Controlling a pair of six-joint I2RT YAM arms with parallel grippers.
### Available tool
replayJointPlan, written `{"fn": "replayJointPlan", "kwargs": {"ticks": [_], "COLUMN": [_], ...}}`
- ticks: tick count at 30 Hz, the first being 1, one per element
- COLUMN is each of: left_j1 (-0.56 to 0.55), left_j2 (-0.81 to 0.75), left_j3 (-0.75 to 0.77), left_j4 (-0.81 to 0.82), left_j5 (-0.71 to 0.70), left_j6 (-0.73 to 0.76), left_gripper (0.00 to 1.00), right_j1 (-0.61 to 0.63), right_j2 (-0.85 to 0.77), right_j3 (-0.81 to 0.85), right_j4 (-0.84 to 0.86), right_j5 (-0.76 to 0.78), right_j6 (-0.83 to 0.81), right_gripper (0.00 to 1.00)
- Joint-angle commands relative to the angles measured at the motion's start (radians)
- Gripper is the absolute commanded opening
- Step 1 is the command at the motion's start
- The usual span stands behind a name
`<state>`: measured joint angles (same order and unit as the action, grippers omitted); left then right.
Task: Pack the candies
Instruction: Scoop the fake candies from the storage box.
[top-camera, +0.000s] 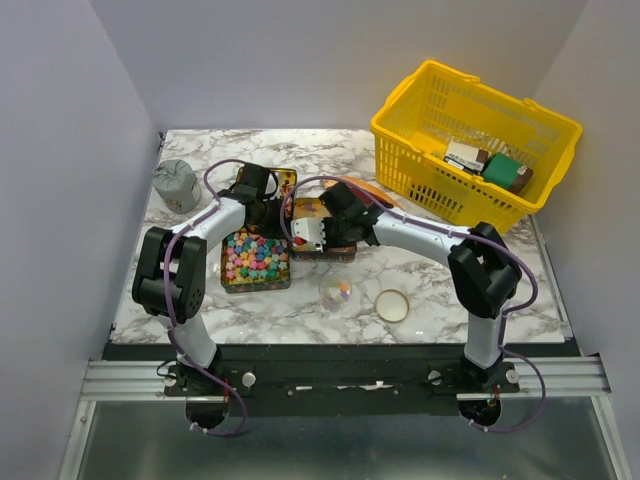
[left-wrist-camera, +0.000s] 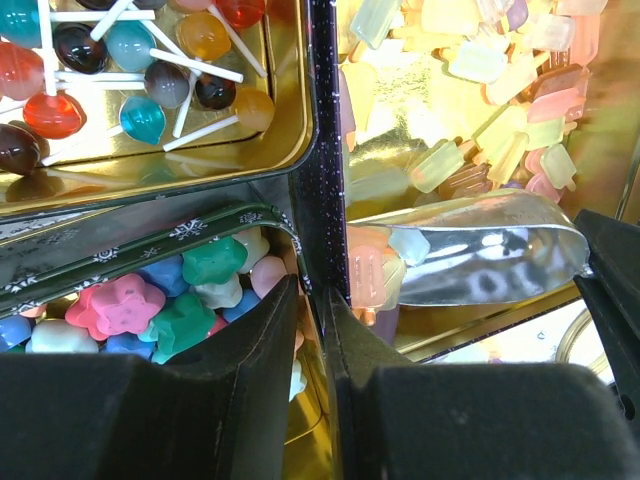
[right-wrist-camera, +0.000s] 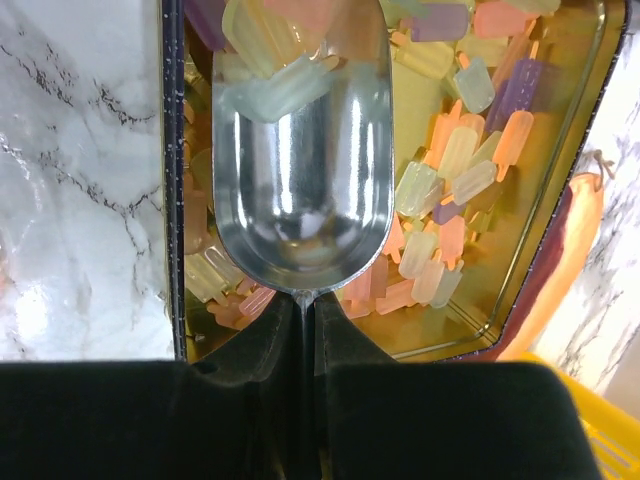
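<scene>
Three open tins sit together at mid-table. One holds pastel star candies (top-camera: 255, 256) (left-wrist-camera: 150, 300), one holds lollipops (left-wrist-camera: 130, 70), and one holds translucent popsicle-shaped candies (top-camera: 318, 212) (right-wrist-camera: 460, 160) (left-wrist-camera: 500, 70). My left gripper (top-camera: 262, 205) (left-wrist-camera: 312, 290) is shut on the dark tin wall (left-wrist-camera: 326, 180) between the star tin and the popsicle tin. My right gripper (top-camera: 335, 225) (right-wrist-camera: 307, 300) is shut on the handle of a metal scoop (top-camera: 308, 232) (right-wrist-camera: 300, 170) (left-wrist-camera: 480, 250). The scoop lies inside the popsicle tin with a few pale candies (right-wrist-camera: 270, 60) at its front end.
A yellow basket (top-camera: 475, 140) with boxed packets stands at the back right. A grey pouch (top-camera: 175, 183) sits at the back left. A clear round container (top-camera: 336, 290) and a round lid (top-camera: 393, 305) lie in front of the tins. A reddish-orange slab (right-wrist-camera: 560, 270) lies beside the popsicle tin.
</scene>
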<state>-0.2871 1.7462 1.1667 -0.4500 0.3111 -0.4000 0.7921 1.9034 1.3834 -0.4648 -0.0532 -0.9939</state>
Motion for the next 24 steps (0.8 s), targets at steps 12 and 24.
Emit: {"fn": "replayJointPlan", "kwargs": {"ticks": [12, 24], "left_j1": [-0.009, -0.009], "left_j2": [0.003, -0.019], "left_j3": [-0.004, 0.001], "left_j4": [0.036, 0.033], "left_j5": [0.068, 0.025], "left_j6": [0.006, 0.006], "left_gripper": [0.27, 0.27], "right_j1": [-0.062, -0.119], "right_j2": [0.155, 0.097], "right_j3": [0.163, 0.094], "right_j4": [-0.242, -0.092], "right_j5": [-0.350, -0.381], "right_j6": [0.173, 0.256], "right_gripper": [0.01, 0.01]}}
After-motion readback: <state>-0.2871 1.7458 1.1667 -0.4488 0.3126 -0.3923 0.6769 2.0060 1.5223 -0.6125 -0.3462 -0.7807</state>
